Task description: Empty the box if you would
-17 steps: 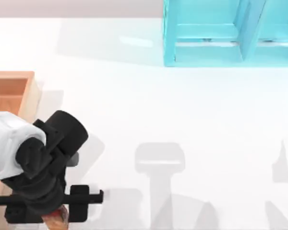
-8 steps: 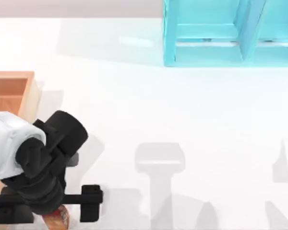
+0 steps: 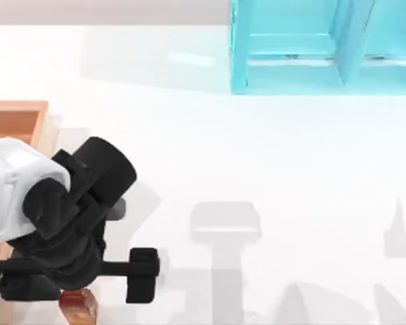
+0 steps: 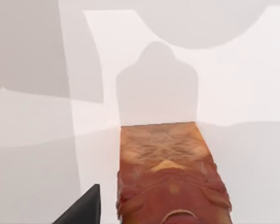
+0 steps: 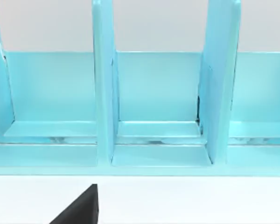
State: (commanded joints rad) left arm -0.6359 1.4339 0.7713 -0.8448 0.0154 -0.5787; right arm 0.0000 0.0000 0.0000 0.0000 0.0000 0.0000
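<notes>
We see the white counter (image 3: pixel 271 156) lying broad and bare across its middle and right, crossed by soft grey shadows, so there is plenty of open room there. At the far edge stands the turquoise shelf frame (image 3: pixel 304 47), cut off by the top view's upper and right borders; the right wrist view looks straight into its upright dividers (image 5: pixel 104 93), with one dark fingertip of our right claw (image 5: pixel 79 207) at the picture's edge, too little for us to tell how far it is open.

The box (image 3: pixel 17 122) sits at the counter's left edge, light tan rim and orange-brown floor, mostly hidden beneath our left arm and cropped by the picture's left border.

Our left claw (image 3: pixel 78 281) hangs near the front left corner, just beside the box's right rim. Below it a small reddish-brown block (image 3: pixel 78 306) peeks out, partly covered and cropped at the bottom. The left wrist view shows this block (image 4: pixel 170 177) with a mottled orange-red surface, one dark finger (image 4: pixel 84 207) beside it. The claw does not grip it.
</notes>
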